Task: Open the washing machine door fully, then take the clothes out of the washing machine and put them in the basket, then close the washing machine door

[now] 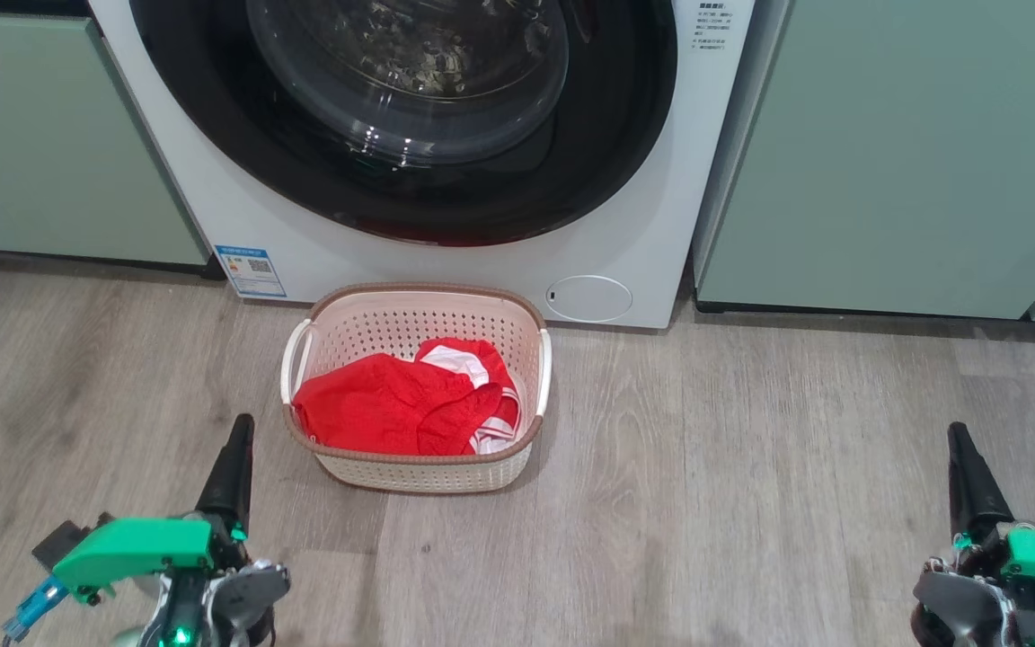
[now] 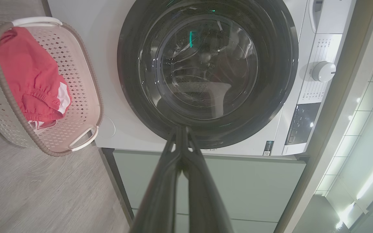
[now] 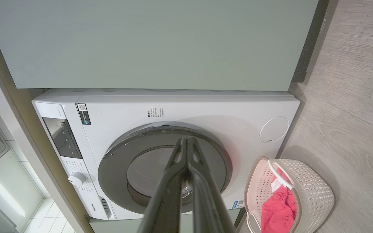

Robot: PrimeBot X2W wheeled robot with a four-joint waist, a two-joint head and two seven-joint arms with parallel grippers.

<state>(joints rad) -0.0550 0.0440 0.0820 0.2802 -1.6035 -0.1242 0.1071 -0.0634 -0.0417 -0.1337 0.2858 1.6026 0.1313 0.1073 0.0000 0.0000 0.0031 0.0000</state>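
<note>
With the clothes (image 1: 383,409) in the basket (image 1: 419,292) and the washing machine door (image 1: 410,81) seemingly shut, the left gripper (image 1: 241,436) and right gripper (image 1: 959,442), both pressed together and empty, need only push-test its latch.

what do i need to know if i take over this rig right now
Left pincer: shut, empty, low on the left side.
Right pincer: shut, empty, low on the right side.
Clothes: red bundle lying in the basket, which stands on the floor right in front of the washing machine.
Washing machine door: looks closed, flush with the front.
Done: clothes are in the basket and the door appears shut.
Left: nothing obvious; the drum behind the glass is too dim to check for leftovers.
</note>
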